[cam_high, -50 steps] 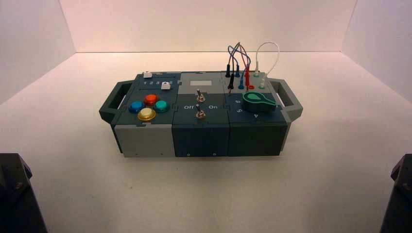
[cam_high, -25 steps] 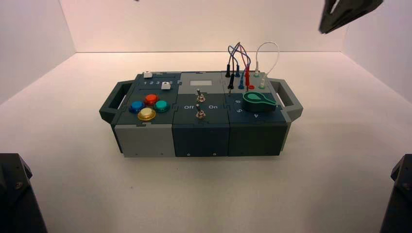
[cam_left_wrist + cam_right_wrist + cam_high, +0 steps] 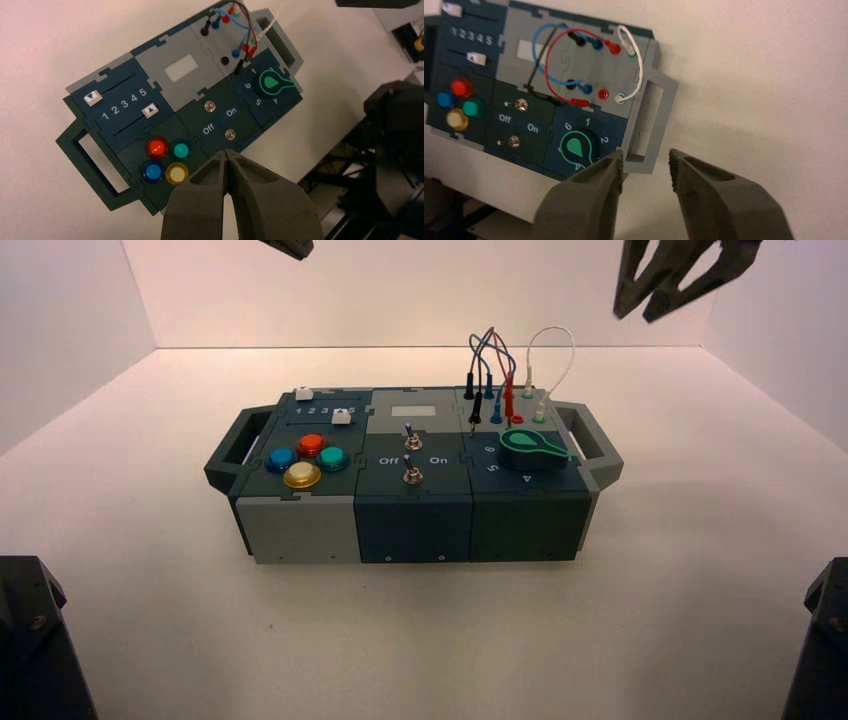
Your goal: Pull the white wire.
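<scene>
The white wire (image 3: 560, 345) arches at the box's back right corner, both white plugs seated in green-ringed sockets; it also shows in the right wrist view (image 3: 636, 65) and partly in the left wrist view (image 3: 270, 25). My right gripper (image 3: 640, 312) hangs open and empty high above and behind the box's right end; in its own view (image 3: 645, 162) it is over the box's grey right handle (image 3: 651, 122). My left gripper (image 3: 290, 248) is high above the box's left side, only its tip in the high view; in its own view (image 3: 227, 155) the fingers are shut and empty.
The box (image 3: 300, 530) stands mid-table with blue, red and black wires (image 3: 492, 360) beside the white one, a green knob (image 3: 533, 448), two toggle switches (image 3: 410, 455), coloured buttons (image 3: 305, 460) and two sliders (image 3: 322, 405). Dark arm bases sit at both front corners.
Both grippers have come down into the top of the high view. The right one has moved lower and leftward toward the box's right end. The box and wires have not moved.
</scene>
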Robot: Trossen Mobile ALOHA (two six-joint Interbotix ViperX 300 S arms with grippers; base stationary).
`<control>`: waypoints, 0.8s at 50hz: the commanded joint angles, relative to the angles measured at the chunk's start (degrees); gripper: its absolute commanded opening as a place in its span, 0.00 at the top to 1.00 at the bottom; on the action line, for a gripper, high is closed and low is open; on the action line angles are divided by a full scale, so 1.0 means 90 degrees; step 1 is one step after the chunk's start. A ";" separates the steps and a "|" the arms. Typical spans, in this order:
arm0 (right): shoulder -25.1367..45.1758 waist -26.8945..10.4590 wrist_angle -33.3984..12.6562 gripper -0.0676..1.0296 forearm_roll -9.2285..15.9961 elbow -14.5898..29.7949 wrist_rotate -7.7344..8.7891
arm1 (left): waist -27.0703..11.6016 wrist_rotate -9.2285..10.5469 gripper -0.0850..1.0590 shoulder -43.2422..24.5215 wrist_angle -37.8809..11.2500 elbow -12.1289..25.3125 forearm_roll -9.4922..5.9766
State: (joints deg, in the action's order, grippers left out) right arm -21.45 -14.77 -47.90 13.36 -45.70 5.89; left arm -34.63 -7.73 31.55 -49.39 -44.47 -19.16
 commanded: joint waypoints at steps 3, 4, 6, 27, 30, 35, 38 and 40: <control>0.0293 -0.0205 0.0186 0.45 0.0029 0.0195 -0.0059 | -0.0166 -0.0039 0.95 -0.0137 -0.0039 0.0293 -0.0020; 0.0371 -0.0254 0.0264 0.45 0.0029 0.0195 -0.0088 | -0.0205 -0.0049 0.95 -0.0166 -0.0049 0.0312 -0.0020; 0.0449 -0.0322 0.0322 0.45 0.0029 0.0195 -0.0137 | -0.0264 -0.0049 0.95 -0.0205 -0.0049 0.0342 -0.0020; 0.1299 -0.0625 0.0771 0.45 -0.0020 0.0371 -0.0303 | -0.0449 -0.0039 0.95 -0.0479 -0.0352 0.0586 -0.0020; 0.1406 -0.0635 0.0830 0.45 -0.0039 0.0420 -0.0312 | -0.0459 -0.0039 0.95 -0.0498 -0.0400 0.0605 -0.0020; 0.1562 -0.0635 0.0938 0.45 -0.0068 0.0469 -0.0391 | -0.0469 -0.0039 0.95 -0.0508 -0.0459 0.0654 -0.0020; 0.1631 -0.0645 0.1006 0.45 -0.0068 0.0479 -0.0410 | -0.0479 -0.0039 0.95 -0.0488 -0.0459 0.0674 -0.0010; 0.1680 -0.0654 0.1025 0.45 -0.0068 0.0498 -0.0420 | -0.0479 -0.0039 0.95 -0.0488 -0.0459 0.0684 -0.0010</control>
State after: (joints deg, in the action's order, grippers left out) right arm -6.33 -20.21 -39.46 12.83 -42.89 2.55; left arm -38.58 -7.91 26.72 -53.61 -40.34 -19.16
